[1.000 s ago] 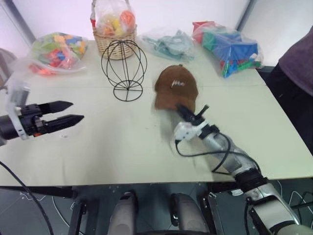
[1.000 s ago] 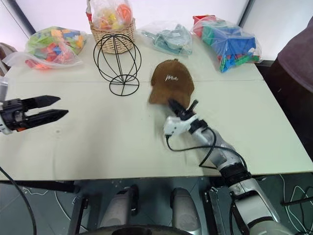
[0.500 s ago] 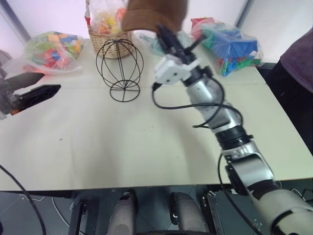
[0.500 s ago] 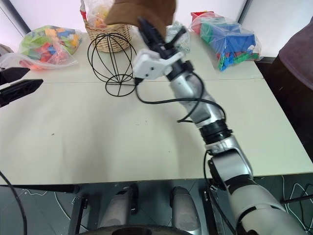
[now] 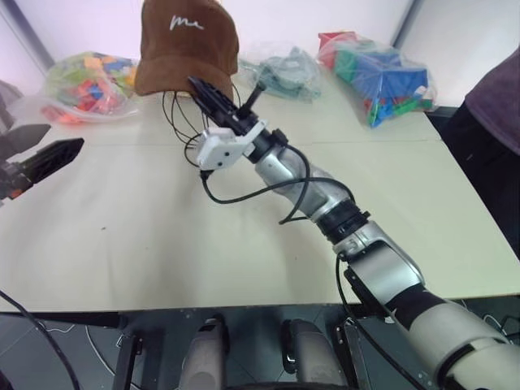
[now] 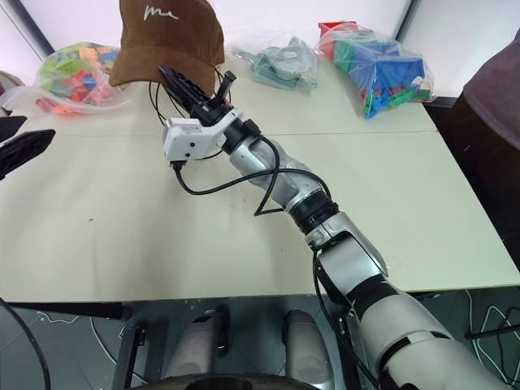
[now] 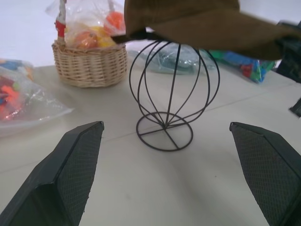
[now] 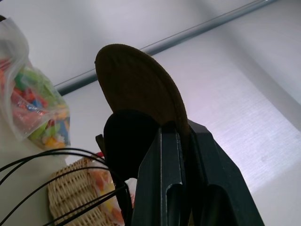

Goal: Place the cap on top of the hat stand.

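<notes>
Holding the cap [image 5: 185, 45] by its brim, the right tool [image 5: 213, 99] in the left eye view is clamped shut on it and raised over the hat stand [image 5: 180, 114], whose black wires show just under the brim; the cap sits above the stand's sphere, whether it touches the wires cannot be told here. Left tool [image 5: 36, 154] at the near-left edge over the worktop [image 5: 146, 244], fingers apart, nothing between them. Bags of colored blocks [image 5: 81, 77] and [image 5: 378, 77] at the far side, a clear bag of teal items [image 5: 284, 73] between them, a person's dark sleeve [image 5: 496, 89] at the right edge. Right eye view: same layout, cap [image 6: 166, 36] over the stand, right tool gripping the brim. Left wrist view: left fingers [image 7: 66, 174] spread wide and empty, the stand [image 7: 171, 94] upright on its round base between them and well beyond, the cap [image 7: 197, 21] over the sphere's top, seemingly just touching the top wires, wicker basket [image 7: 89, 63] behind the stand. Right wrist view: right fingers [image 8: 160, 183] pressed together on the brown brim [image 8: 136, 84], stand wires and basket below.
</notes>
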### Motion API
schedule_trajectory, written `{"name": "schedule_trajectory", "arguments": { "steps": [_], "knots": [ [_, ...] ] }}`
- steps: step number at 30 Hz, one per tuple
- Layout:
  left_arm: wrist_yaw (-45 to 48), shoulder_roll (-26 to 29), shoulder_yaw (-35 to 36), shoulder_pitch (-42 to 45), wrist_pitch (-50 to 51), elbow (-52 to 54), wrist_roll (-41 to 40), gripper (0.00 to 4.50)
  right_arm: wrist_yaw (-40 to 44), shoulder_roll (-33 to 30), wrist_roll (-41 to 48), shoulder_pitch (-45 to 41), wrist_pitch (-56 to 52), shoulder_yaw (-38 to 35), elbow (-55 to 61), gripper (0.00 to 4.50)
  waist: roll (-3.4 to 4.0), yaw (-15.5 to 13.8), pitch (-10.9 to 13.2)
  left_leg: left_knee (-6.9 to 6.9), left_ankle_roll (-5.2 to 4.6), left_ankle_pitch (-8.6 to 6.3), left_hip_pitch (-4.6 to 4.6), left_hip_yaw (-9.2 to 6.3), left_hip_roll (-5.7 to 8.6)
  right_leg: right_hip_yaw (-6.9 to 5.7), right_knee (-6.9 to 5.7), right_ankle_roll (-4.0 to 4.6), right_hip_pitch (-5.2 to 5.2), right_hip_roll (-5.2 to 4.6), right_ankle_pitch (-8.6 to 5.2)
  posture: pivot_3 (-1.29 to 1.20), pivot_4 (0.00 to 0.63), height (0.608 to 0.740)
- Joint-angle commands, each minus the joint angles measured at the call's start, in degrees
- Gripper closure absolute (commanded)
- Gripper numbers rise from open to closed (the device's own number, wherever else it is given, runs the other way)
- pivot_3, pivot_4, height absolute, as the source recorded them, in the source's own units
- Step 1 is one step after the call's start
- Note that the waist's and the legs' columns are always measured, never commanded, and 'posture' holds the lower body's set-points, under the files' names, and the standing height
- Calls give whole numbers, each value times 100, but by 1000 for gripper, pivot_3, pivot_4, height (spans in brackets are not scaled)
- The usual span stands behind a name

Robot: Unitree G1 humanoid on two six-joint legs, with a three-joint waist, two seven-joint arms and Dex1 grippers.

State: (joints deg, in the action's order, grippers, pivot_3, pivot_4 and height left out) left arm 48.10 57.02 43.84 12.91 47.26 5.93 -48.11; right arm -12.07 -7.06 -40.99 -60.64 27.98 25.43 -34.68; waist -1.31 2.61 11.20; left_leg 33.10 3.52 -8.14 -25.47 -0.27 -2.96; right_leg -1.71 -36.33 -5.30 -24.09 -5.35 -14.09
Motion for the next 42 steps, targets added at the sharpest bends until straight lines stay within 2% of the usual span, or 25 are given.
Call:
{"name": "schedule_trajectory", "arguments": {
  "steps": [1,10,26,41,42],
  "knots": [
    [-114,19,205,12,0,191,-125,0,-296,118,-149,-146,66,99,-151,4453,0,0,0,0,0,0,0,0,-1,0,-1,0,0,1,0,0,150,740],
    [-351,-70,86,45,72,404,-288,0,-562,274,-446,24,71,499,-690,4453,-1,5,0,-2,1,1,-1,0,-1,1,-1,-1,-1,3,0,0,150,740],
    [-390,41,64,21,288,514,-509,0,-395,256,-615,915,-20,871,-287,4453,-3,12,-2,0,10,8,9,-6,-6,2,-12,0,2,9,1,0,150,740],
    [-232,17,46,-43,187,395,-356,0,-623,306,-699,829,-82,925,-463,4453,-3,14,-2,-1,11,8,8,-7,-12,2,-12,0,-1,15,0,0,150,740],
    [-227,15,51,-56,181,395,-352,0,-643,298,-700,832,-76,918,-463,4134,-3,14,-2,-1,12,8,8,-7,-12,2,-12,1,-1,15,0,0,150,740]
  ]
}}
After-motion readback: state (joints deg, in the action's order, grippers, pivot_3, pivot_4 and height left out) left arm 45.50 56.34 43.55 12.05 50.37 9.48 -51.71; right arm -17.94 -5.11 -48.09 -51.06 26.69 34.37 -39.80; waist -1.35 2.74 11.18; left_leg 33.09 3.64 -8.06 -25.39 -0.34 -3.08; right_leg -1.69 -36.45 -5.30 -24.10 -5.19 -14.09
